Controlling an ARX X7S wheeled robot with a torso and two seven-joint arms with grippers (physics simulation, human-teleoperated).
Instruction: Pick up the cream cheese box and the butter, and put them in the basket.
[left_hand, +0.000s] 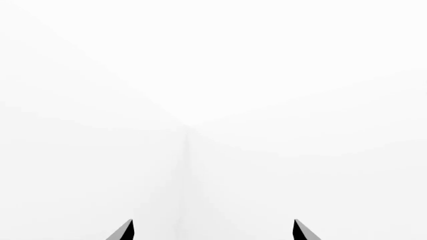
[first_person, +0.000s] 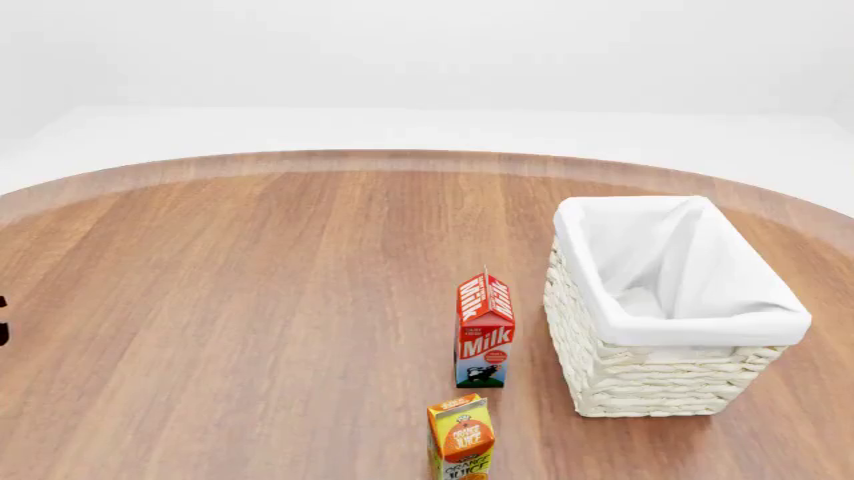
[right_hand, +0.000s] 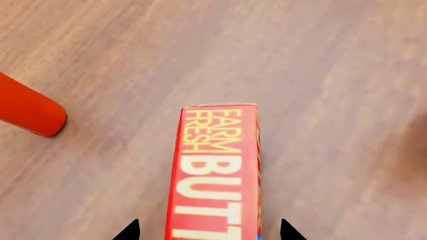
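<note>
In the right wrist view, the butter (right_hand: 217, 170) is a red box with yellow "FARM FRESH BUTT" lettering, lying on the wooden table. My right gripper (right_hand: 209, 230) is open, its two dark fingertips (right_hand: 130, 230) straddling the box with a gap on each side. My left gripper (left_hand: 213, 230) is open and empty and faces a blank white background. The off-white woven basket (first_person: 641, 375) with white cloth lining stands at the right in the head view. The cream cheese box is out of view. Neither gripper shows clearly in the head view.
A red milk carton (first_person: 485, 330) stands just left of the basket, and an orange juice carton (first_person: 462, 438) stands nearer the front. A red rounded object (right_hand: 27, 110) lies on the table near the butter. The round wooden table (first_person: 240, 300) curves away at the back.
</note>
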